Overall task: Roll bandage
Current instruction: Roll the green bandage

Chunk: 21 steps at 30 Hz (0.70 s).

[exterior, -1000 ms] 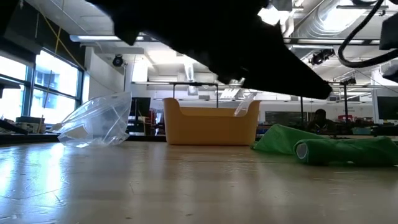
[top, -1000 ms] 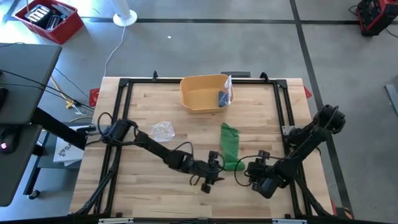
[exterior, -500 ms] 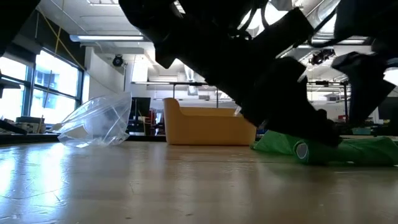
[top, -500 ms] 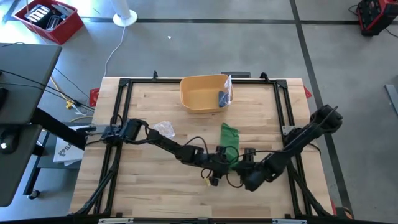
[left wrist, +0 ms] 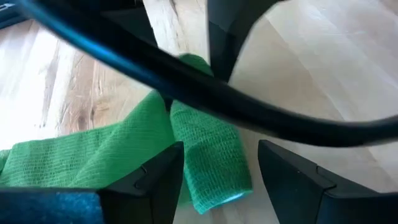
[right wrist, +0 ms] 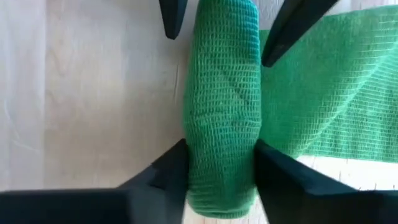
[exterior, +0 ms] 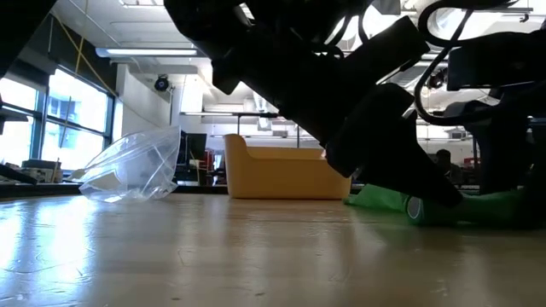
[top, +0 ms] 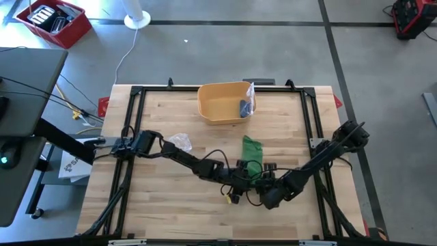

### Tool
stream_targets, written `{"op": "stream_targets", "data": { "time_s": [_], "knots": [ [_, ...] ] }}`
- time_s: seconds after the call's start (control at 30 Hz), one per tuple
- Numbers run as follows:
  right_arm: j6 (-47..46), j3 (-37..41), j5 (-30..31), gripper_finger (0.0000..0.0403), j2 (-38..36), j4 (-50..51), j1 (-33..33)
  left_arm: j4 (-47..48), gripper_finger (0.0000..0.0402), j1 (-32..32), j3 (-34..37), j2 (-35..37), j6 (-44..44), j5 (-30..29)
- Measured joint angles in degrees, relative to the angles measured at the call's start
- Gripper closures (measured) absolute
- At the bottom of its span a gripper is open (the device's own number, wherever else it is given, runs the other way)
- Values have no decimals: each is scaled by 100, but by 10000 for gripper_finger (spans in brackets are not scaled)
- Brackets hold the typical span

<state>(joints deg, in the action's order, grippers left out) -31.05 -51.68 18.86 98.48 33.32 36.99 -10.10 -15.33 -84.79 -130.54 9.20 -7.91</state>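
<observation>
Overhead view first: wooden table (top: 171,198) with a black frame along its edges, standing on a grey concrete floor. Green bandage (top: 251,156) lies just right of frame centre, a flat strip running down to a rolled end by the two grippers. Left gripper (top: 244,180) reaches in from the left side of the frame; right gripper (top: 265,186) comes in from the right; both meet at the roll, and finger spacing cannot be read from this height. Yellow bin (top: 224,102) sits at the upper middle of the table, with a clear plastic bag (top: 178,143) left of centre. Red crate (top: 53,22) stands on the floor at the upper left.

Low view: table surface fills the lower half of the frame. Bandage roll (exterior: 424,208) rests on the wood at right, beneath dark arm parts. Yellow bin (exterior: 286,170) is at centre and the plastic bag (exterior: 132,166) at left. Behind is a large room with windows on the left and ceiling lights.

Left wrist view: bandage roll (left wrist: 208,155) lies between the left gripper's (left wrist: 219,177) spread fingers (left wrist: 158,177), with loose strip trailing to the left of the frame.

Right wrist view: right gripper (right wrist: 219,171) fingers (right wrist: 165,171) sit either side of the roll (right wrist: 224,106), touching it.
</observation>
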Motion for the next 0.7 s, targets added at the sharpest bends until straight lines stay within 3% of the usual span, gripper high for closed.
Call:
{"op": "stream_targets", "data": {
  "time_s": [0.13,0.27,0.57,0.7],
  "knots": [
    [-109,-12,-83,324,-18,17,0,1,201,-4,0,0,-1,12],
    [-256,-11,-3,349,-47,20,48,-1,201,-2,2,0,-8,12],
    [-511,0,3,327,-96,-36,308,71,201,61,7,0,-17,16],
    [-502,0,-16,292,-96,-121,396,-15,201,66,8,-111,-14,262]
  ]
}}
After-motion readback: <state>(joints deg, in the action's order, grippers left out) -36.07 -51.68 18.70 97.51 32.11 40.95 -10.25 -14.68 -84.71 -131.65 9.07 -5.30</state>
